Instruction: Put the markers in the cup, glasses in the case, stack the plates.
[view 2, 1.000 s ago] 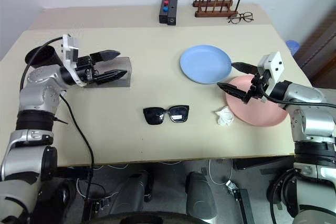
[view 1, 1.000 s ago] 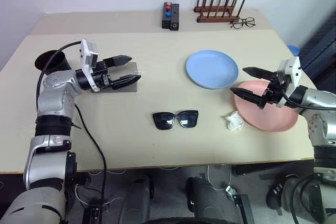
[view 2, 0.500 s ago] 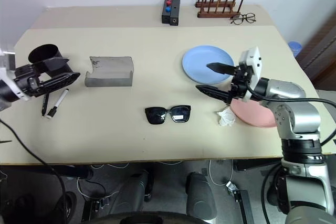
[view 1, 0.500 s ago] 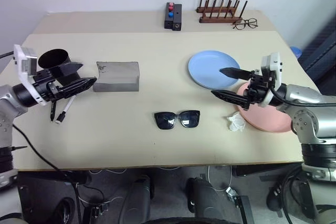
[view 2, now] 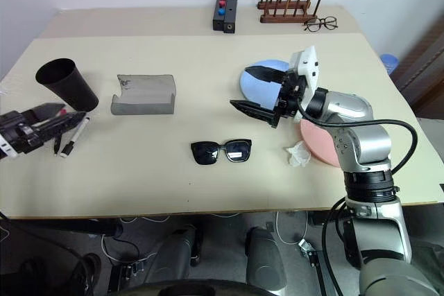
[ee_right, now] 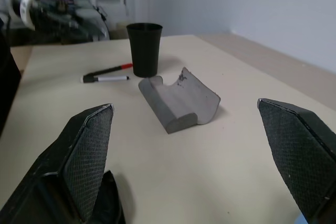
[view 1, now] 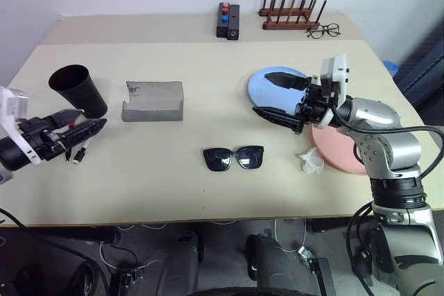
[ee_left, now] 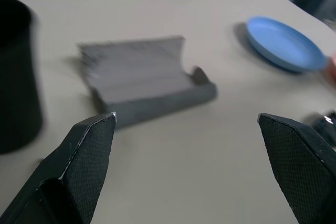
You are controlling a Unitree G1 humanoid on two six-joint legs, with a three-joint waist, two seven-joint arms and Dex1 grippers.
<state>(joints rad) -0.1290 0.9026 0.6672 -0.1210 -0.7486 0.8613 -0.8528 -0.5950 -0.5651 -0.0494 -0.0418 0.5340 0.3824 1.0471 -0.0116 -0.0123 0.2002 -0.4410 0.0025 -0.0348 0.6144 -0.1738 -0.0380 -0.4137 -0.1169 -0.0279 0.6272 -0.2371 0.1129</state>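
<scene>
The black cup [view 1: 78, 89] stands at the table's left, with the grey case [view 1: 153, 100] to its right. Two markers [ee_right: 106, 74], one red-capped and one white, lie in front of the cup. My left gripper [view 1: 90, 118] hovers open just over them, pointing right, and hides part of them. The black sunglasses [view 1: 233, 158] lie folded open at the centre front. My right gripper [view 1: 272, 96] is open and empty, pointing left above the blue plate [view 1: 267, 86]. My right arm covers part of the pink plate [view 1: 340, 154] beside it.
A crumpled white tissue [view 1: 310, 162] lies between the sunglasses and the pink plate. At the back stand a black box with red and blue buttons [view 1: 227, 21], a wooden peg rack [view 1: 291, 13] and clear spectacles [view 1: 322, 30].
My left gripper drew back from over the case to the table's left edge, above the markers. My right gripper swung left from the pink plate to over the blue plate. Both stayed open.
</scene>
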